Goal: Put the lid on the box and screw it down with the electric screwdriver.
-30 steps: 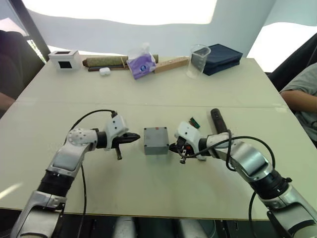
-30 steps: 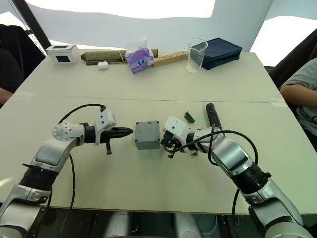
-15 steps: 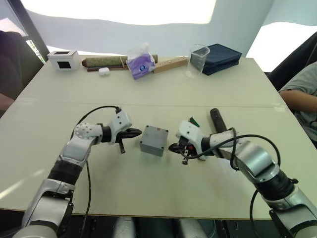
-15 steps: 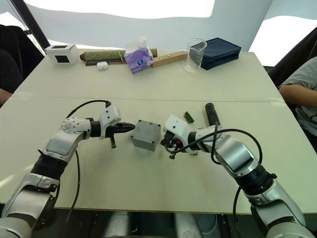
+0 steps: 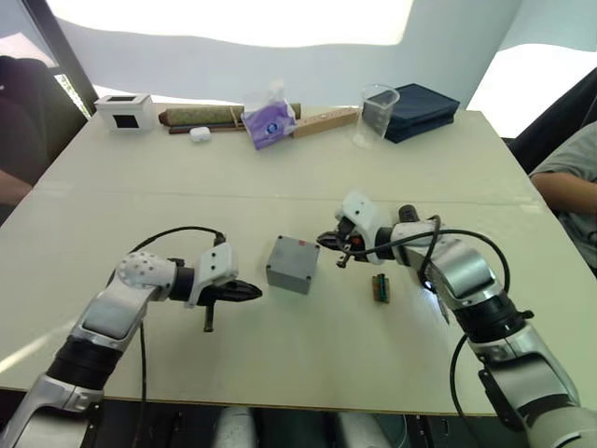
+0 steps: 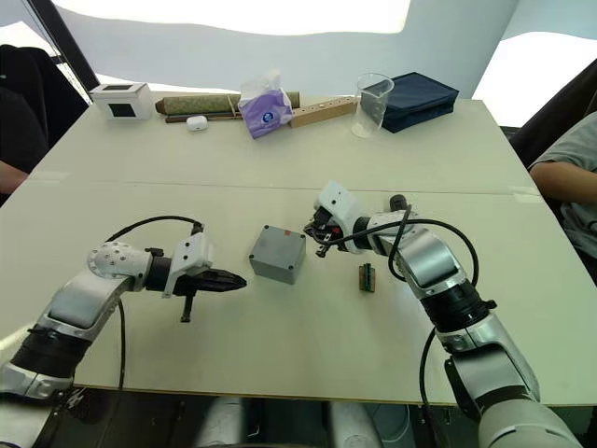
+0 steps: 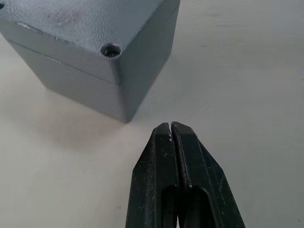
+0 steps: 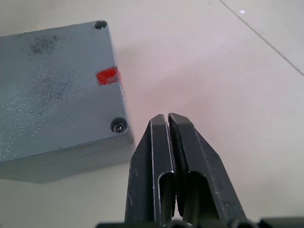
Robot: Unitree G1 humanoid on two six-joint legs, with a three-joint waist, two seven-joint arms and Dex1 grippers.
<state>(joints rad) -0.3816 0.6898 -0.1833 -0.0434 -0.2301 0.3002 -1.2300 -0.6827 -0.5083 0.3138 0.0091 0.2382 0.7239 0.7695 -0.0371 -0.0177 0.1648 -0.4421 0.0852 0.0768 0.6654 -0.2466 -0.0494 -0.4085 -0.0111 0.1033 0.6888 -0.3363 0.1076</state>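
**Lid seated on box, both grippers empty, screwdriver not yet in hand**

The left gripper (image 5: 250, 292) hovers low over the table (image 5: 308, 373) with its 2 fingers pressed together, holding nothing, just left of the box (image 5: 292, 264) and apart from it. The box sits mid-table, turned slightly askew, with the lid (image 8: 57, 80) already on it; the left wrist view shows the seam running level under the lid, and the red mark (image 8: 108, 75) lies on top near one edge. A screw head sits in the corner hole (image 8: 118, 126) closest to the right gripper; the hole seen in the left wrist view looks empty, though I cannot be sure. The right gripper (image 5: 326, 241), also closed on nothing, points at the box's right side, near but not touching. A small green part (image 5: 381, 287) lies on the table further right.

Risk, as I judge it: with neither gripper steadying the box, a nudge from either closed tip could spin it, and pressing down with a bit could slide it. The electric screwdriver is largely hidden behind the right forearm, so its place relative to the box is unclear.
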